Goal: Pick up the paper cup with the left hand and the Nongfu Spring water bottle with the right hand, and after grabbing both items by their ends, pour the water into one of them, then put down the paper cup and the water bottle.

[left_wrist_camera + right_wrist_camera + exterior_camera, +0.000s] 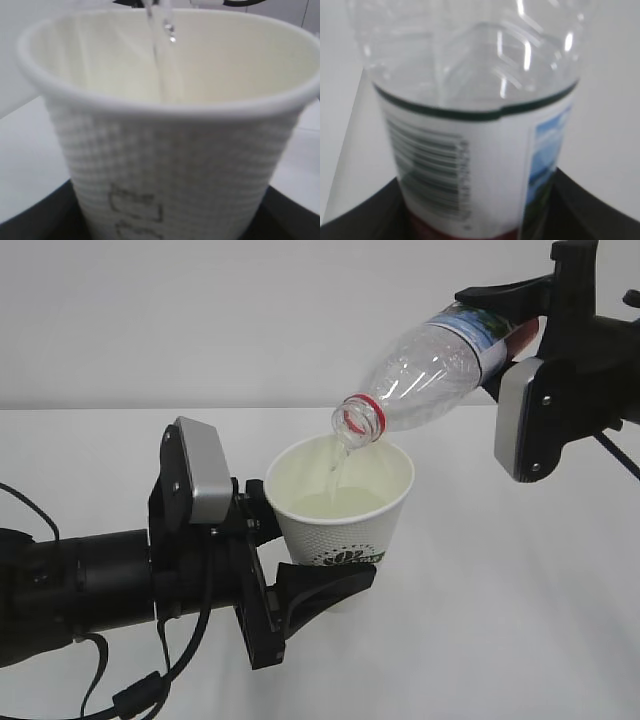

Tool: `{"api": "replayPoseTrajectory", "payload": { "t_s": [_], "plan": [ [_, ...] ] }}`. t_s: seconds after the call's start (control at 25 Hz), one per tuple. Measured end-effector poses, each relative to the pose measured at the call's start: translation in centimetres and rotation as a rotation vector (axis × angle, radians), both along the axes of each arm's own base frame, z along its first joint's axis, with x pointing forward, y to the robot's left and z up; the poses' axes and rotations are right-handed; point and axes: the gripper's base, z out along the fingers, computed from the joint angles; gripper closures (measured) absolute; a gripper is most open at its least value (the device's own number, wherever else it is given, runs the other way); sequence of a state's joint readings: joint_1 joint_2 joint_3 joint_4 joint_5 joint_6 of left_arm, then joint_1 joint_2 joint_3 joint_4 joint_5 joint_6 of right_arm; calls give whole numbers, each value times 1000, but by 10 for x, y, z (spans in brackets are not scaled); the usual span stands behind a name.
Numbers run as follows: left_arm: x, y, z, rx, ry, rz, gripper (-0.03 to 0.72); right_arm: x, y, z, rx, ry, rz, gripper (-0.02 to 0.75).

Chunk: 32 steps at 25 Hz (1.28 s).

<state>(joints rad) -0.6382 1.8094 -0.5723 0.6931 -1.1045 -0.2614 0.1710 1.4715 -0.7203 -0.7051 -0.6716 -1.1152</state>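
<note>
left hand (300, 560), at 7 o'clock, grasps the paper cup (343, 502) upright. right hand (520, 330), at 2 o'clock, grasps the tilted nongfu spring water bottle (430, 365); water (338, 466) streams into the cup.

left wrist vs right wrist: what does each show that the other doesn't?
Left wrist only: the cup, its textured wall and rim, and a thin stream of water falling inside. Right wrist only: the bottle close up, with barcode, label and clear ribbed body. Shared: the white table; each view shows its own item sitting between dark fingers at the bottom edge.
</note>
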Motion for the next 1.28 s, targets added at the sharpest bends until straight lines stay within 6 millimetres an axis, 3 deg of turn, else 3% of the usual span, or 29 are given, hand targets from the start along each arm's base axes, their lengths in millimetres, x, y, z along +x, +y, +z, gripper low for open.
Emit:
{"api": "replayPoseTrajectory", "payload": {
  "t_s": [1.28],
  "plan": [
    [-2,-2,-1,4,3,-5,172,0,0,1,2,-3,-3,290]
  ]
}}
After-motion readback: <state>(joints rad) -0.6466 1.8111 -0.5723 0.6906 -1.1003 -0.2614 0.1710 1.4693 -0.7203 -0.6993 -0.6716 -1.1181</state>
